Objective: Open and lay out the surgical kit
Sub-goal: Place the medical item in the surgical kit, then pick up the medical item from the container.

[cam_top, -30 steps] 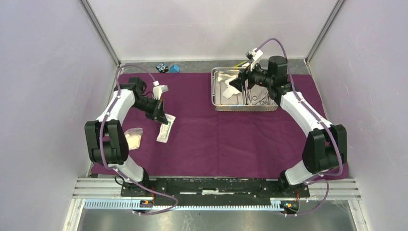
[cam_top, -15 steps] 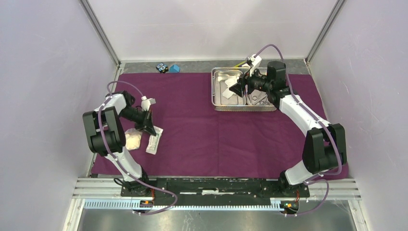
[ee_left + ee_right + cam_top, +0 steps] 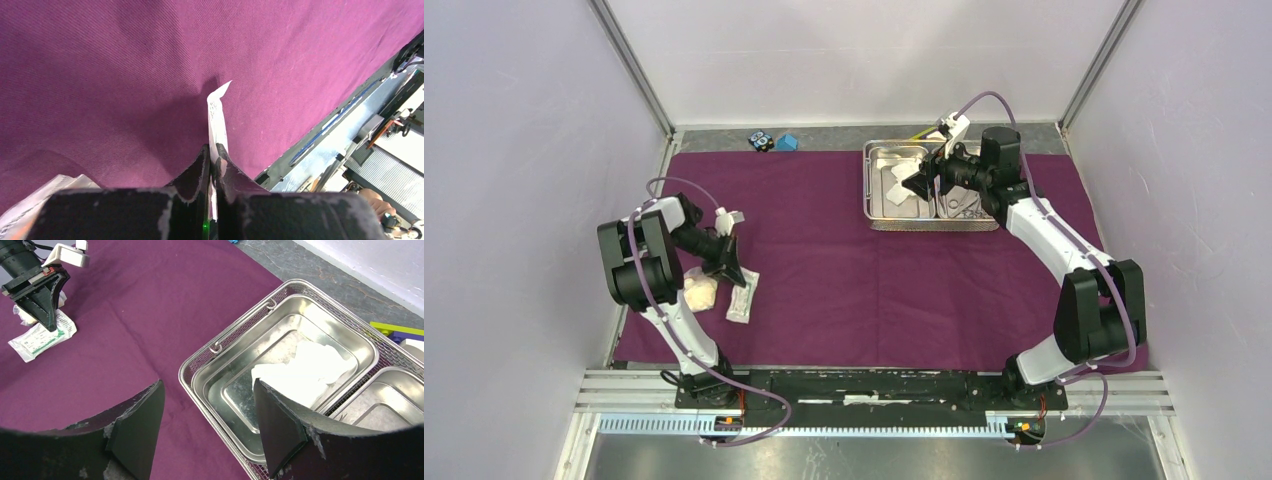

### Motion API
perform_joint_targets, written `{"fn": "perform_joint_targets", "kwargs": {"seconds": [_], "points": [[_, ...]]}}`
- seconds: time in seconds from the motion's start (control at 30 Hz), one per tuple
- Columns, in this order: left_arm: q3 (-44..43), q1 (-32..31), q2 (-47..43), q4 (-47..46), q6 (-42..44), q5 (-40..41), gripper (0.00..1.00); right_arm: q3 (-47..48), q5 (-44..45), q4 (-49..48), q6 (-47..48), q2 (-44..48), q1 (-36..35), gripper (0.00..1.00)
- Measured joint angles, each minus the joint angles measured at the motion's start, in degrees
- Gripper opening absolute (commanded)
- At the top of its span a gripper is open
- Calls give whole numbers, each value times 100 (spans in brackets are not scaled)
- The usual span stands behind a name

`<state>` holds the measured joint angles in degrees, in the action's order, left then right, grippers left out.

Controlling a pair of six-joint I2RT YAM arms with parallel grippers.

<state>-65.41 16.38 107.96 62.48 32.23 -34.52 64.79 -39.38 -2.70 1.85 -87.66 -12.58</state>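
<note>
Pinching the flat white packet (image 3: 217, 120) edgewise is the left claw (image 3: 212, 167).

Top view: fixed, high over the near edge, looking down on the whole counter (image 3: 844, 135); far off.
Left wrist view: very close over the cloth (image 3: 100, 75), sighting along the left gripper (image 3: 214, 150); metal rail (image 3: 325, 145) to its right.
Right wrist view: higher, looking past the right gripper (image 3: 207, 385) onto the tray (image 3: 190, 371). Far ahead-left of it, the left gripper and packet (image 3: 37, 337), seen in all three views.
</note>
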Motion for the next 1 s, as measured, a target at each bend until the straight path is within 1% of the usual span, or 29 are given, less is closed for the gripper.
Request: {"fn": "perform_joint_targets", "kwargs": {"seconds": [0.17,0.4,0.5,0.63,0.73,0.83,0.9,1.0], "points": [[0,44,9,-107,-2,26,19,-2,2,17,2,0,0,72],[0,76,13,-315,-2,240,38,-2,52,28,63,0,0,72],[2,92,11,-367,-9,306,45,0,81,50,107,0,0,72],[7,90,-63,-348,-46,326,52,-2,98,66,140,0,4,72],[15,92,-260,-400,-46,463,58,-2,118,70,162,0,11,72],[15,92,-619,-420,-46,575,69,0,264,129,216,0,15,72],[-2,92,-887,-415,-57,632,78,7,472,205,280,-4,15,72],[-127,92,-1233,-428,-92,699,85,125,909,444,437,-81,-13,73]]}}
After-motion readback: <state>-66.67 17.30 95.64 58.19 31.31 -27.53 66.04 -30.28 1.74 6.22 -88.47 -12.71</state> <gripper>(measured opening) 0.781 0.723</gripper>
